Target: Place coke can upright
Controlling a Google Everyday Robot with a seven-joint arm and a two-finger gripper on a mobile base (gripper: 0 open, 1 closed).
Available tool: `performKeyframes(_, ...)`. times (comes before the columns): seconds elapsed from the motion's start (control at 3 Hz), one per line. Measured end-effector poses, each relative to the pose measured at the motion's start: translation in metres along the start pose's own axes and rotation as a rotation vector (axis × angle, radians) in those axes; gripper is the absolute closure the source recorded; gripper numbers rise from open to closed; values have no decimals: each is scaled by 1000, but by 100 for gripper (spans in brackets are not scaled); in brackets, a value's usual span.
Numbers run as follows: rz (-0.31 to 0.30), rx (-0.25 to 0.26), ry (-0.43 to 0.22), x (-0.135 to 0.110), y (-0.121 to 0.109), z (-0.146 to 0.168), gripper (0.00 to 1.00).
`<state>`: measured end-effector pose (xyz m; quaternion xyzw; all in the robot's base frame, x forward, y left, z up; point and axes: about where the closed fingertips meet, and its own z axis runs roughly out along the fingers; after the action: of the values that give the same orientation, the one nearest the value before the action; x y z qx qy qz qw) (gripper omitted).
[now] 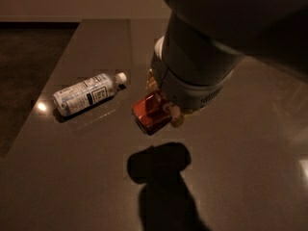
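Note:
The coke can (pixel 148 114) is red-orange and tilted on its side, held a little above the dark table (pixel 240 167). Its shadow lies on the table below it. My gripper (pixel 164 104) hangs from the large arm at the upper right and is shut on the can. One tan fingertip (pixel 177 121) shows at the can's right and another at its upper left. The arm's wrist hides most of the can's upper part.
A clear plastic water bottle (pixel 86 94) with a white cap lies on its side to the left of the can. The table's left edge (pixel 29 124) drops to a dark floor. A pale wall runs along the back.

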<state>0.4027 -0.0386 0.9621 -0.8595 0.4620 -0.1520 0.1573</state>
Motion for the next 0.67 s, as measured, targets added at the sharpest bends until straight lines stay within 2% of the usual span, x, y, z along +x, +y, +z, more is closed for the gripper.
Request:
performKeyframes(0.33,-52,9,-18,5,-13,-5,100)
performKeyframes(0.67,-110,10,-57,21,-33,2,100)
